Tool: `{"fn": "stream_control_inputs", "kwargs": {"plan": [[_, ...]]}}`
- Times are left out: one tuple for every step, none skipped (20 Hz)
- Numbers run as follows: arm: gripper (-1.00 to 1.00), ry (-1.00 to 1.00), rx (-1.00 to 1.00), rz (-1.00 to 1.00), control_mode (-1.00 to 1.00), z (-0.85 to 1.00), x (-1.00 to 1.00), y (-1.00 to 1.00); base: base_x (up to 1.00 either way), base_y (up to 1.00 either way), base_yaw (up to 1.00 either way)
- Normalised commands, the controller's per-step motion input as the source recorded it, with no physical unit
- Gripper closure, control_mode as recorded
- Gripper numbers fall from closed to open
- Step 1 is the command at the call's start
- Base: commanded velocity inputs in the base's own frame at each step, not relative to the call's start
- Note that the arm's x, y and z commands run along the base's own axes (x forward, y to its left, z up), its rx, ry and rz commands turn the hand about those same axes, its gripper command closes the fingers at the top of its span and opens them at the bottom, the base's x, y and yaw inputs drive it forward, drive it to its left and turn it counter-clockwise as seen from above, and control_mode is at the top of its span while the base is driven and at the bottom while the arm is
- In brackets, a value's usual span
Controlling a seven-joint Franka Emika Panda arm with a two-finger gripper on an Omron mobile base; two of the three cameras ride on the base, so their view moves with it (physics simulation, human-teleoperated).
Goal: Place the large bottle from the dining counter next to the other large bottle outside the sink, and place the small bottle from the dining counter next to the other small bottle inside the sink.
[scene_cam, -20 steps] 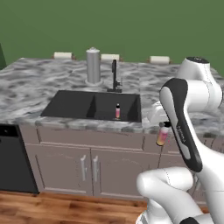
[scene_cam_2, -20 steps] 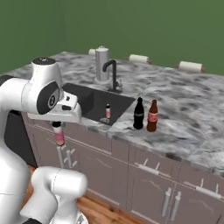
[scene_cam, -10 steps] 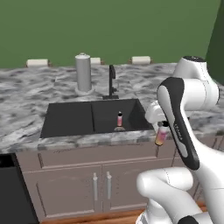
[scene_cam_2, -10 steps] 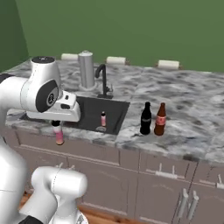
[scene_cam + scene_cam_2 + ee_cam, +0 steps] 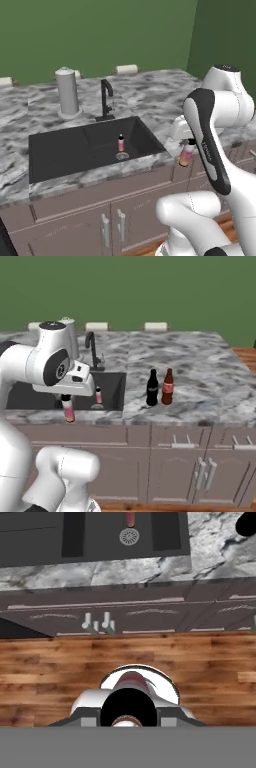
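Since a second ago the base has turned to the right at the counter, so both base views have slid: the dark grey rectangular sink [image 5: 90, 150] now sits left of centre in the left base view, and the whole right end of the grey-and-white marbled countertop [image 5: 200, 381] shows in the right one. Through this the gripper [image 5: 66, 402] has kept its hold, its jaws pinched on the small pinkish-red bottle with a dark cap [image 5: 186, 154], which hangs upright just off the counter's front edge, in front of the cabinet doors [image 5: 125, 617]. A second small pinkish bottle [image 5: 121, 143] stands in the sink's right basin beside the round metal drain [image 5: 129, 536]. Behind the sink rise the black curved faucet [image 5: 105, 97] and a tall grey metal canister [image 5: 67, 92]. On the counter right of the sink, the tall all-dark bottle [image 5: 152, 388] and the brown red-labelled bottle [image 5: 168, 387] stand upright just beside each other.
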Motion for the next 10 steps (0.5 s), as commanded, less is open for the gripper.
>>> {"fn": "stream_control_inputs", "kwargs": {"plan": [[1.00,0.00,0.00,0.00,1.00,0.00,0.00,0.00,0.26,0.82,-0.15],[1.00,0.00,0.00,0.00,1.00,0.00,0.00,0.00,0.38,0.81,-0.13],[1.00,0.00,0.00,0.00,1.00,0.00,0.00,0.00,0.51,0.75,-0.11],[1.00,0.00,0.00,0.00,1.00,0.00,0.00,0.00,0.59,0.67,-0.10],[1.00,0.00,0.00,0.00,1.00,0.00,0.00,0.00,0.61,0.57,-0.08],[1.00,0.00,0.00,0.00,1.00,0.00,0.00,0.00,0.53,0.45,-0.04],[1.00,0.00,0.00,0.00,1.00,0.00,0.00,0.00,0.42,0.31,0.00],[1.00,0.00,0.00,0.00,1.00,0.00,0.00,0.00,0.49,0.18,0.00],[1.00,0.00,0.00,0.00,1.00,0.00,0.00,0.00,0.51,0.01,0.00],[1.00,0.00,0.00,0.00,1.00,0.00,0.00,0.00,0.49,0.00,0.00]]}}
